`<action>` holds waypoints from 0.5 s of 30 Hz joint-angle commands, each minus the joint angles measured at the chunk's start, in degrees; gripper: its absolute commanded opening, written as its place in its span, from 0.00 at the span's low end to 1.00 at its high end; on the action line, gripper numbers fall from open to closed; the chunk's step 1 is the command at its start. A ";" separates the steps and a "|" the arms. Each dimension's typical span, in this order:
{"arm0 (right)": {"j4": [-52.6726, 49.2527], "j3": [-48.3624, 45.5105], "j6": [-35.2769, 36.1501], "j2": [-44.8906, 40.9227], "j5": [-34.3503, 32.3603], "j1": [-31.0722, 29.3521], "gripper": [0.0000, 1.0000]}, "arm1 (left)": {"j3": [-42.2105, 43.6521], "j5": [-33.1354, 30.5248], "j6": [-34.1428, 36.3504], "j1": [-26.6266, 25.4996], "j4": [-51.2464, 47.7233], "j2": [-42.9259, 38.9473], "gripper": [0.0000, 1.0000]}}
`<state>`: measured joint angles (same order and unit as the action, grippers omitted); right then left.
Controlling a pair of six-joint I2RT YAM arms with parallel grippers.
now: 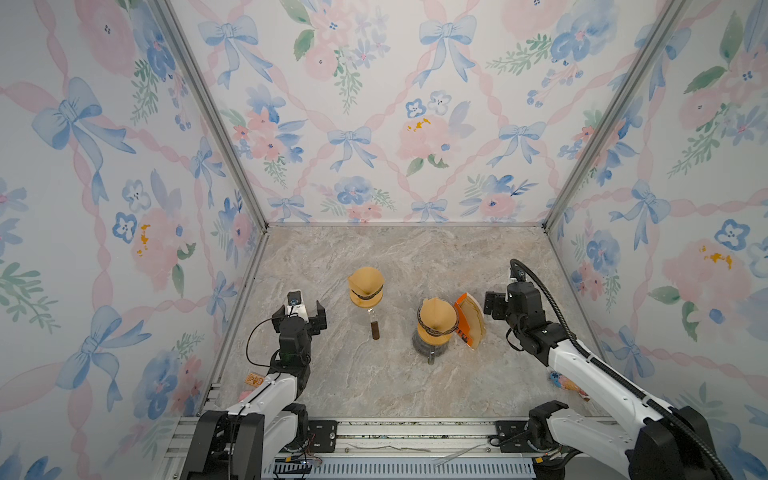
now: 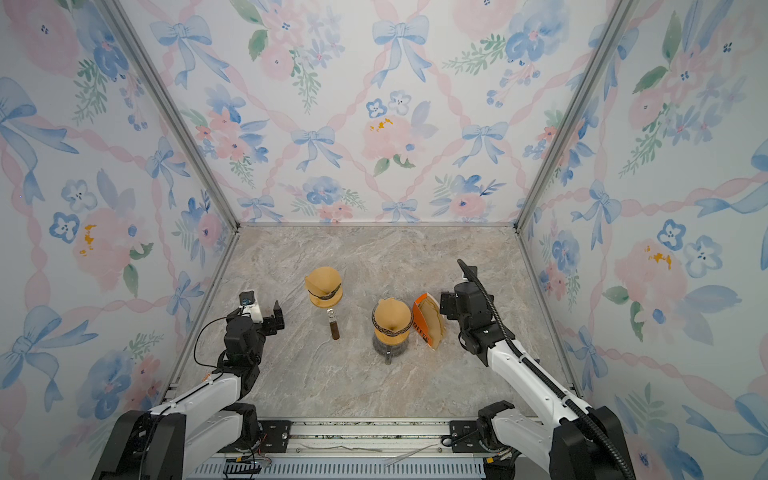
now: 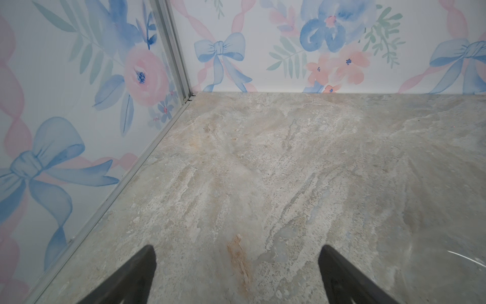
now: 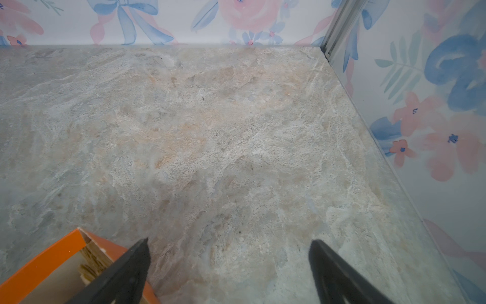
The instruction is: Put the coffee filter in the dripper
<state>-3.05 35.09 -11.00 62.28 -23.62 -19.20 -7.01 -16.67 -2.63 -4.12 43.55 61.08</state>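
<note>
1. left gripper (image 3: 236,251): fingers wide apart and empty, over bare table (image 1: 374,386) near the left wall. It is well apart from everything. Little risk here unless it swings right into the handled dripper.
2. handled dripper (image 1: 365,296): sits mid-table with its wooden handle (image 1: 375,330) pointing toward the robot. Risk: it looks light and top-heavy, so I'd guess a nudge on the handle tips it and spills the paper. The left filter (image 1: 365,279) is already in it. It is tan paper standing well above the rim, with a lopsided top that looks folded over rather than opened into a clean cone.
3. jug dripper (image 1: 434,331): on top of the glass jug (image 1: 430,351), right of centre. Risk: the stack is tall, and a sideways bump would probably topple it. The right filter (image 1: 436,315) is inside, an open cone with one flap poking up at the far side. It looks seated, so the task is likely done or nearly so.
4. filter box (image 1: 462,326): orange, open, with a stack of papers showing. It stands just beside the jug, and I can't tell if they touch. Risk: the sheets are thin, so a pinch may lift several, and reaching in could shove the box into the jug.
5. right gripper (image 4: 231,243): fingers spread, holding nothing. One finger is just beside the box edge in the right wrist view, so an accidental knock is the closest hazard.
</note>
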 commanded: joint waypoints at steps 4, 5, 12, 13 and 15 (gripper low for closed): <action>8.71 -1.39 3.00 3.04 -1.30 2.96 0.96 | 0.53 3.55 3.31 1.72 14.73 7.47 0.98; 9.95 -1.51 3.22 3.64 -1.03 3.47 0.96 | -0.03 4.38 3.51 1.91 15.12 8.51 0.98; 18.61 -3.00 6.24 7.55 0.51 7.17 0.96 | -2.26 7.64 3.51 3.14 18.28 13.91 0.98; 19.81 -3.42 6.57 7.80 1.04 7.69 0.96 | -2.14 8.47 3.56 3.24 18.32 13.59 0.98; 21.22 -4.04 6.36 8.38 1.82 8.64 0.96 | -1.74 9.71 3.56 3.24 18.70 13.37 0.98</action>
<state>12.71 32.21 -6.09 69.87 -22.90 -11.90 -8.19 -9.87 0.03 -1.30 59.99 74.89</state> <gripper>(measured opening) 0.963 0.982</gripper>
